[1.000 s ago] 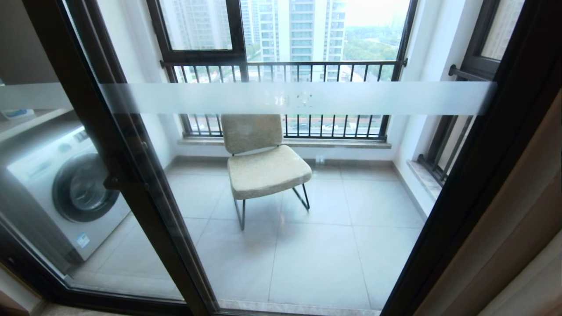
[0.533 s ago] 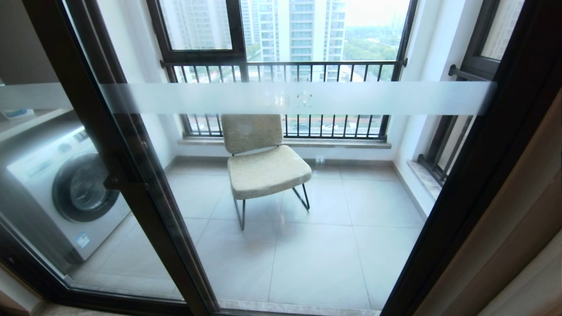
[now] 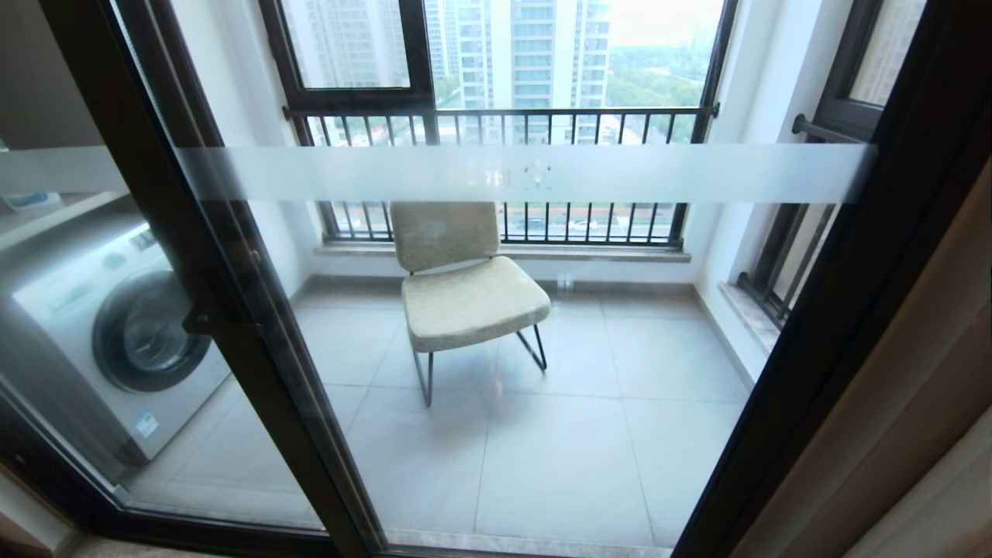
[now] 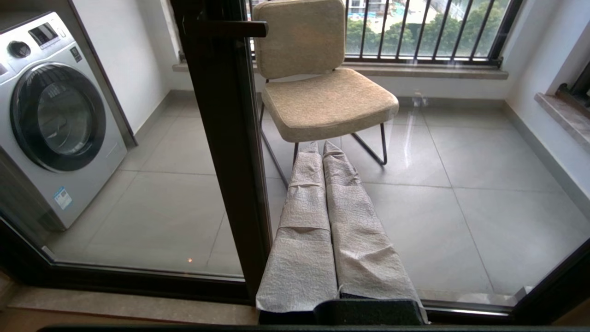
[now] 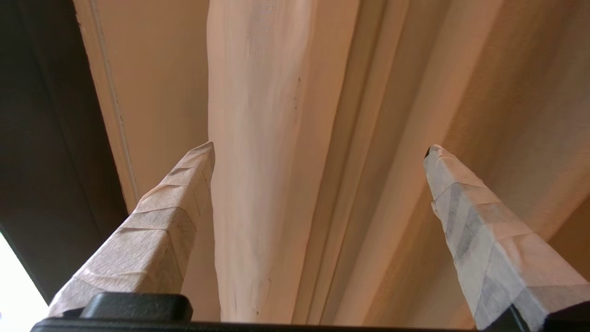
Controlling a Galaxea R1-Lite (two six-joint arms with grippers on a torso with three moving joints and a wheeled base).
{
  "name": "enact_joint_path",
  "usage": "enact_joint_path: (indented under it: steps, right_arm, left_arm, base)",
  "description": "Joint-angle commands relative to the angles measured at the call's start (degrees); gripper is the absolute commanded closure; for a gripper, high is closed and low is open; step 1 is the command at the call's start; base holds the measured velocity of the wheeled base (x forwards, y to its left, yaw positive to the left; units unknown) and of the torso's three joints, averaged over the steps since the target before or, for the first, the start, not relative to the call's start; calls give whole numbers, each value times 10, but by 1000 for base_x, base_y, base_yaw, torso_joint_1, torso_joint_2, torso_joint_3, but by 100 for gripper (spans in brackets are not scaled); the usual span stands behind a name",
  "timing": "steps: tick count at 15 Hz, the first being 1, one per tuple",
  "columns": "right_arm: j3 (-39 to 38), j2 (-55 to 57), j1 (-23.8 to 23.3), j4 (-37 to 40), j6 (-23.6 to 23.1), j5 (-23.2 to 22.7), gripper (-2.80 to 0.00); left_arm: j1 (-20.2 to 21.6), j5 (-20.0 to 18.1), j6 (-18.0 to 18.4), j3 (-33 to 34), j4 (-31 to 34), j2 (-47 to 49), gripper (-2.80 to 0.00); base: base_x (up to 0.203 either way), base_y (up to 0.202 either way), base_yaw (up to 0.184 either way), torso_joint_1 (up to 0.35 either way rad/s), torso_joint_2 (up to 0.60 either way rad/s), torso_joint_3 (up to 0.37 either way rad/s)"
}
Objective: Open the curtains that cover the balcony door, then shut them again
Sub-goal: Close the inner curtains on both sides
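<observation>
No legible writing. My right gripper [image 5: 318, 152] points up the curtains [image 5: 258, 161] beside the balcony door [image 3: 232, 310], fingers spread, grasping nothing. My left gripper [image 4: 321, 150] is clenched, facing the glass.

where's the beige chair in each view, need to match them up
Head view: the chair stands mid-frame on the balcony tiles, behind the balcony door.
Left wrist view: chair at upper centre, just past the shut left gripper.
Right wrist view: not in it; only the curtains between the open right gripper.
Shared landmark: the washing machine, left of the chair in head and left wrist views.
</observation>
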State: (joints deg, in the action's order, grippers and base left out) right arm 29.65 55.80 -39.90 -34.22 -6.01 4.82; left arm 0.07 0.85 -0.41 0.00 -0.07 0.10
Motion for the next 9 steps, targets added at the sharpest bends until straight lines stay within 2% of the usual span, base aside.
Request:
enact_joint_path:
  steps: [1, 4, 9]
  right_arm:
    - [1, 51, 3, -34, 8, -3, -280]
    - [7, 86, 5, -74, 30, -53, -280]
    - [25, 139, 5, -129, 32, -99, -280]
  left_arm:
    - [0, 0, 0, 0, 0, 0, 0]
    - [0, 0, 0, 0, 0, 0, 0]
    - [0, 0, 0, 0, 0, 0, 0]
  base:
    - [0, 0, 0, 0, 0, 0]
    - [0, 0, 0, 0, 0, 0]
    - [0, 0, 0, 0, 0, 0]
